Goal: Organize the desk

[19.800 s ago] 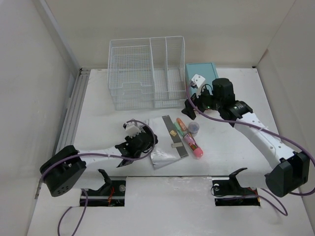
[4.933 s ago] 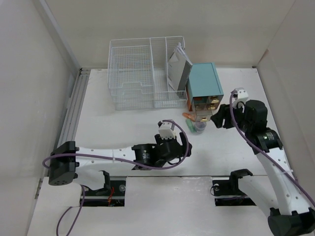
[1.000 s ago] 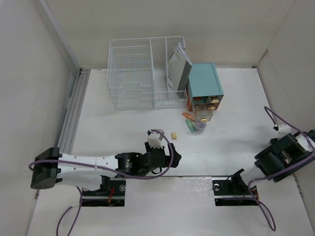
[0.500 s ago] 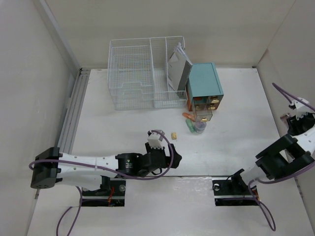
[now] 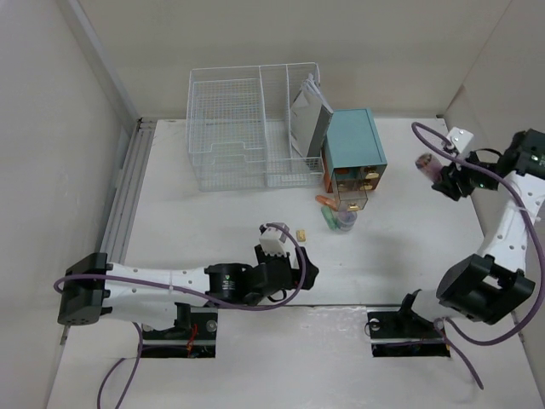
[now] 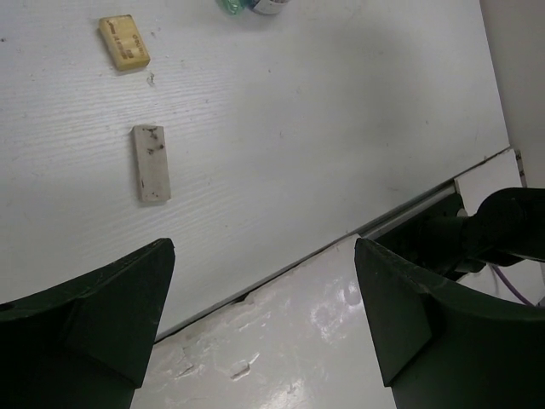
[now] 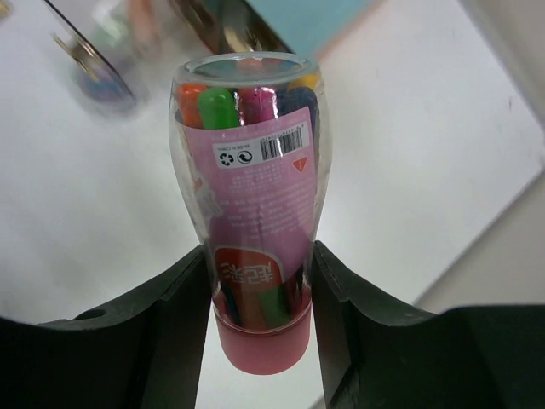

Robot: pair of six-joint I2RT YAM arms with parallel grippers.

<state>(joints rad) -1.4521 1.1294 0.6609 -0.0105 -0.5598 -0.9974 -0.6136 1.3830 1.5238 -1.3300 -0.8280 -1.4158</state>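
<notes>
The white desk [image 5: 409,239] holds a small yellow eraser [image 5: 301,233], which also shows in the left wrist view [image 6: 124,41] beside a pale grey block [image 6: 151,162]. My left gripper [image 5: 308,274] hovers low near the desk's front edge; in its wrist view the gripper [image 6: 264,328] is open and empty. My right gripper [image 5: 440,176] is at the far right, raised above the desk, right of the teal drawer box [image 5: 353,145]. In its wrist view the gripper [image 7: 258,311] is shut on a clear marker tube [image 7: 254,196] with a pink cap, which also shows from above [image 5: 424,164].
A white wire-mesh basket [image 5: 247,128] stands at the back with a grey booklet [image 5: 308,119] in its right section. A clear drawer [image 5: 351,203] is pulled out of the teal box. Orange and green markers [image 5: 326,211] and a small jar [image 5: 345,221] lie in front of it.
My right arm has swung from the near right edge up and leftward, bringing the marker tube into sight right of the teal box. The left arm has shifted slightly right.
</notes>
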